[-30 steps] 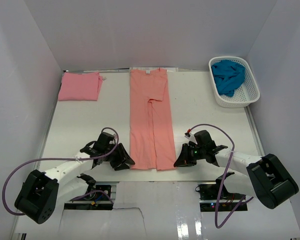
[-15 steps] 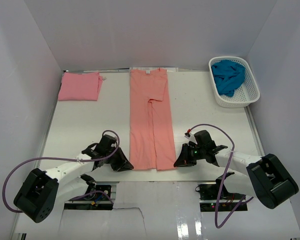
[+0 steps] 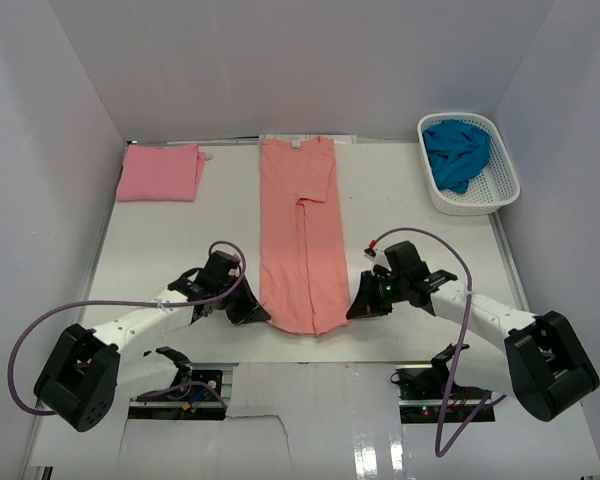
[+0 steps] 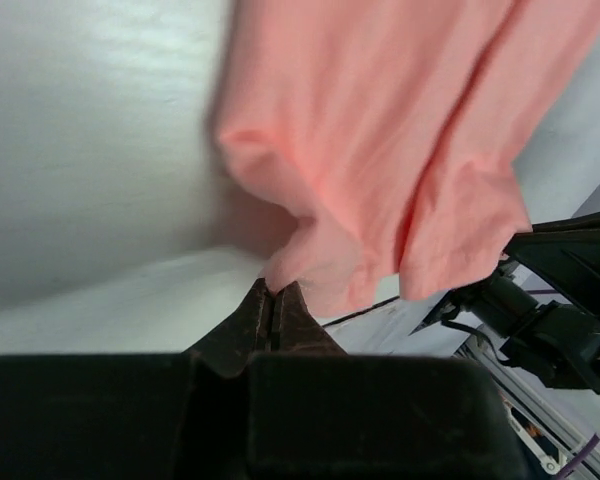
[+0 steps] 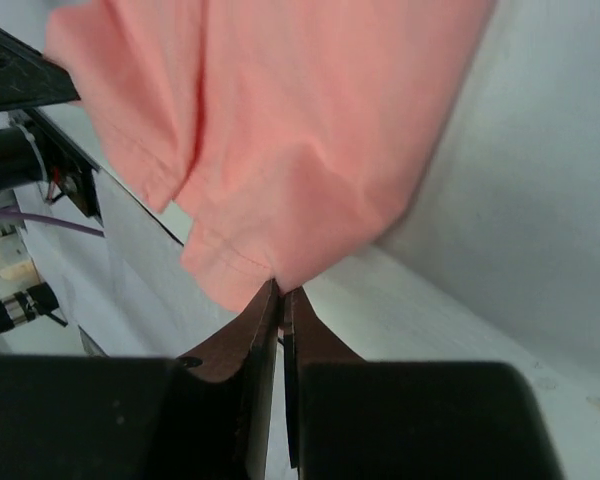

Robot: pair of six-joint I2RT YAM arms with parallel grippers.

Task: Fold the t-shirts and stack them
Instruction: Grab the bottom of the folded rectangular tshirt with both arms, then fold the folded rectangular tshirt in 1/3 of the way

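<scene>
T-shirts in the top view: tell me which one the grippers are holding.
The long salmon-orange t-shirt at centre: left gripper and right gripper pinch its near hem. The folded pink shirt and teal-blue shirt lie untouched.

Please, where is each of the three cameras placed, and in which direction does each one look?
Top external: above and behind, looking down on the table; left arm and right arm show, with salmon shirt, pink shirt, basket.
Left wrist: on the left arm, looking along the shut left fingers at the salmon shirt's near hem.
Right wrist: on the right arm, looking along the shut right fingers at that hem.
Shared: all three show that hem, pinched at both corners.
</scene>
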